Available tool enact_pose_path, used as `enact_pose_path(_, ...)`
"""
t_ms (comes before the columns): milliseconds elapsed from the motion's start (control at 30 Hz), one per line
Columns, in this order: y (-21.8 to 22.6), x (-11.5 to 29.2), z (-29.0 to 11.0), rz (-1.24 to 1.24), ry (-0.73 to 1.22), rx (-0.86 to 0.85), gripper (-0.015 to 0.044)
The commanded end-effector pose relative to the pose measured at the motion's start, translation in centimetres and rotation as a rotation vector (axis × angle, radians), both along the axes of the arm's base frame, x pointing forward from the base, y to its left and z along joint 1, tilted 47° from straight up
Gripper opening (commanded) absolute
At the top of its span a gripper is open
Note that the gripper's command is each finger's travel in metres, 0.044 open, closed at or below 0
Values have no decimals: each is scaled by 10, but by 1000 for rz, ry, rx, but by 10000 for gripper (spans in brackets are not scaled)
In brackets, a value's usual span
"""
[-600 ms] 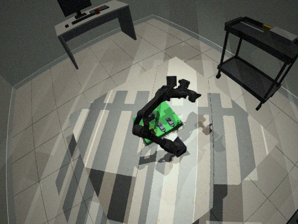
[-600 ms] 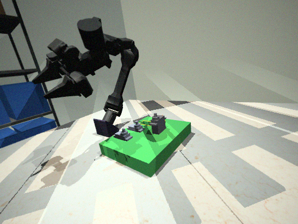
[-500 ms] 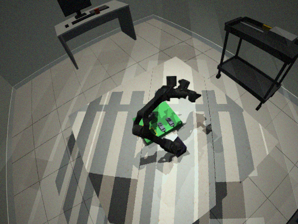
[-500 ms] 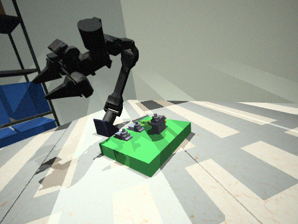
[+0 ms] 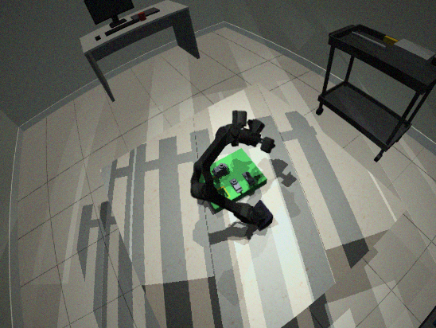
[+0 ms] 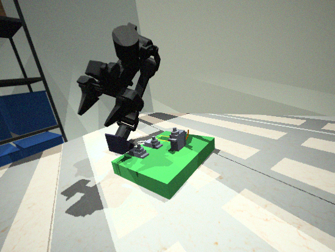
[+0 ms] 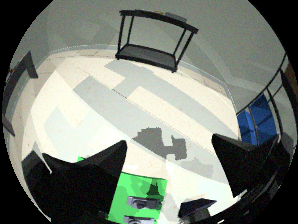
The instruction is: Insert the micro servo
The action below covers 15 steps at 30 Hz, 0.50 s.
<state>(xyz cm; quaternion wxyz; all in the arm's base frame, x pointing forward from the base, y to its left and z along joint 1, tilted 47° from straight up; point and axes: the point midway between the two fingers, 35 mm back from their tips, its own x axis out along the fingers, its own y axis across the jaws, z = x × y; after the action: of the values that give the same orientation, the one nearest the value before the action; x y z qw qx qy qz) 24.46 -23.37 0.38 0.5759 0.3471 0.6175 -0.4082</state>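
The green deck carries two seated grey servos, one nearer the edge and one beside it. The yellow-outlined pocket is beside them, partly hidden. The loose servo stands on top of the deck, away from the pocket outline, shaft up, with its orange cable sticking up behind it. My gripper is wide open and empty, high up and off to the side of the deck.
The arm's base stands close to the deck's edge by the seated servos. A black cart, a desk and a shelf with blue bins stand far off.
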Motion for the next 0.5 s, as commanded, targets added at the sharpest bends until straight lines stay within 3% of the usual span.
enact_pose_path(0, 29, 15, 9, -32, -27, 120, 440)
enact_pose_path(467, 136, 48, 61, -183, -1, 545, 440)
